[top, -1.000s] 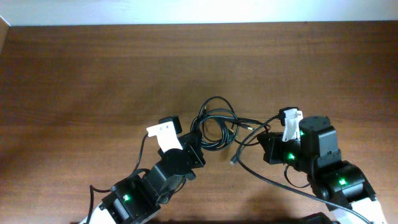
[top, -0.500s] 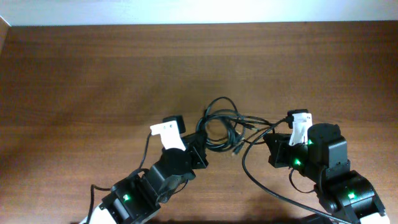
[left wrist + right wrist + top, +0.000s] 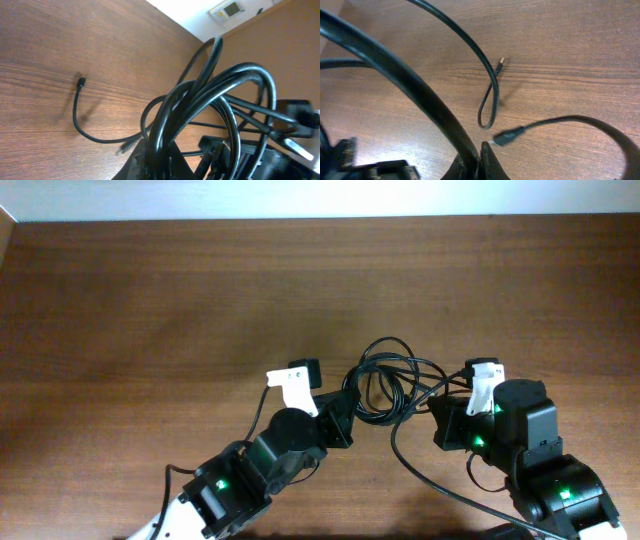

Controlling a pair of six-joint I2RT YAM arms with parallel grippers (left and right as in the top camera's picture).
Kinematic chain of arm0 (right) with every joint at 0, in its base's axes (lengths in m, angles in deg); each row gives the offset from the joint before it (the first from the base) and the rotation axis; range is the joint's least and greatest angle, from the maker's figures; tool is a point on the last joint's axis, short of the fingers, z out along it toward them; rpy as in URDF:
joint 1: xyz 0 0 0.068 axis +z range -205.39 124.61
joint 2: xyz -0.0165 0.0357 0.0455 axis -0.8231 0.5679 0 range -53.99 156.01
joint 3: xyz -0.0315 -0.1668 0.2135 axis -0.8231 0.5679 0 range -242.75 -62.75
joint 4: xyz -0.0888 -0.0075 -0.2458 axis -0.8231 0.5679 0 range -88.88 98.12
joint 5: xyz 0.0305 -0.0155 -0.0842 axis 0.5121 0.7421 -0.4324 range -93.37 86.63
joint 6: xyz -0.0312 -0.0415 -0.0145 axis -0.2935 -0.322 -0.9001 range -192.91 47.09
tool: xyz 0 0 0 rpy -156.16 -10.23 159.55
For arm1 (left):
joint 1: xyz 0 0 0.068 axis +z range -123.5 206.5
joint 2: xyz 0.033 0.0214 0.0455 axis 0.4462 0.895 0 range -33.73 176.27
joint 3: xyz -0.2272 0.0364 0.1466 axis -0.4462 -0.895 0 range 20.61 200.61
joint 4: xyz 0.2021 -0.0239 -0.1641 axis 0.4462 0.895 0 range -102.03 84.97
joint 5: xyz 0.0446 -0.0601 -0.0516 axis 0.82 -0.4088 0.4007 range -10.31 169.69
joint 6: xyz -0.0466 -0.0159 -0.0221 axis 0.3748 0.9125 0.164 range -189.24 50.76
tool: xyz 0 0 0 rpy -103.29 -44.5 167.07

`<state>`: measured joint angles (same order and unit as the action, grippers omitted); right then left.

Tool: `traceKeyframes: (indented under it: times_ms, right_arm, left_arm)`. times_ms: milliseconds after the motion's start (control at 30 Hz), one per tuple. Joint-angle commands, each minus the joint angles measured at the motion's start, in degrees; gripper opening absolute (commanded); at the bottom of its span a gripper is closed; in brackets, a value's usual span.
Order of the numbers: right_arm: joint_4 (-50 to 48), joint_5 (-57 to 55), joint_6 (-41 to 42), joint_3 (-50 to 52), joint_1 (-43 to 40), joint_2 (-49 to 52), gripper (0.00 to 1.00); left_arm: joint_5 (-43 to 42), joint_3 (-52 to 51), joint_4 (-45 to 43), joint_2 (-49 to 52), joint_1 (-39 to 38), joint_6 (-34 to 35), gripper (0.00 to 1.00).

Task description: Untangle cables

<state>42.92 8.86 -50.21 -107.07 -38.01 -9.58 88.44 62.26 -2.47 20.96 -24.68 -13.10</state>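
Left claw [image 3: 347, 398], right claw [image 3: 438, 405], both clamping cables [image 3: 190, 100]

Warm even light, faint shadows under the cables [image 3: 400, 72] — nearest loops blurred, overhead view sharp

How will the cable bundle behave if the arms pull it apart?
Likely floppy: the cable bundle curls in loose loops between the left gripper and right gripper. Probably light, being thin cord. Its crossed loops may cinch tighter rather than slide free, and the loose plug would likely drag along.
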Motion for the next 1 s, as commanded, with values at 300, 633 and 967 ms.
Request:
traceKeyframes:
  times_ms: [300,633,967]
  right_arm:
    - [0.9,-0.9,0.3,-0.7,-0.2,-0.7,0.04]
    - [0.9,-0.9,0.3,-0.7,-0.2,-0.7,0.04]
    - [0.9,-0.9,0.3,-0.7,-0.2,-0.7,0.04]
  left_arm:
    - [16.8,1.6,12.7,-9.9,0.1,-0.3,0.00]
    - [30.8,1.6,23.9,-10.2,0.1,-0.3,0.00]
    - [31.8,1.6,24.0,-10.2,0.1,0.0,0.00]
